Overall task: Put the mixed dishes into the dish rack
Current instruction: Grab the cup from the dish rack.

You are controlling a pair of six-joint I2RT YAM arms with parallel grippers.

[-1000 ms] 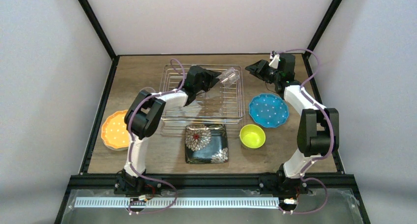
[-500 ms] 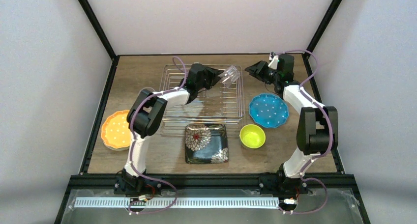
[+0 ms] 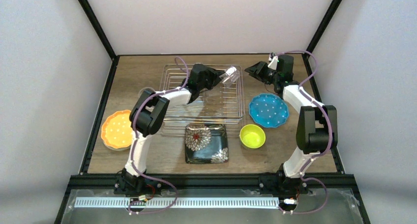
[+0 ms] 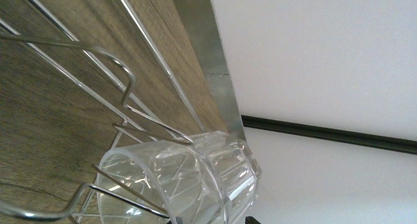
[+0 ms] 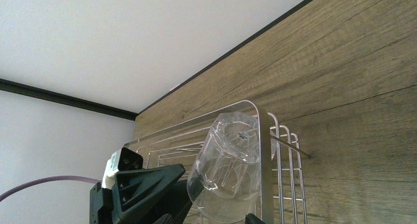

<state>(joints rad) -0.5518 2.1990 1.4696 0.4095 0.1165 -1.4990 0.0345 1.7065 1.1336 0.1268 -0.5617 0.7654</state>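
1. The task looks barely begun. The dish rack [image 3: 206,117] holds no plate or bowl that I can see.
2. The left gripper [image 3: 216,77] appears clamped on the mouth end of a glass cup [image 3: 229,75]. The cup is tilted, base toward the far right, at the rack's far right corner. It sits close against the rim wires, but I cannot tell whether it touches them.
3. Four dishes are left on the desk [image 3: 162,157]:
   - the orange plate [image 3: 116,129], left of the rack
   - the black flowered plate [image 3: 206,143], just in front of the rack
   - the yellow-green bowl [image 3: 252,136], beside the black plate
   - the blue plate [image 3: 268,110], right of the rack
4. The right gripper [image 3: 252,70] has its jaws apart and holds nothing. It hovers just outside the same corner, near the cup, so that corner is the crowded spot.
5. Most of the rack's grid is open for plates.
6. The orange plate lies close to the desk's left rail, which leaves little room on that side. The blue plate lies just beside the right arm.
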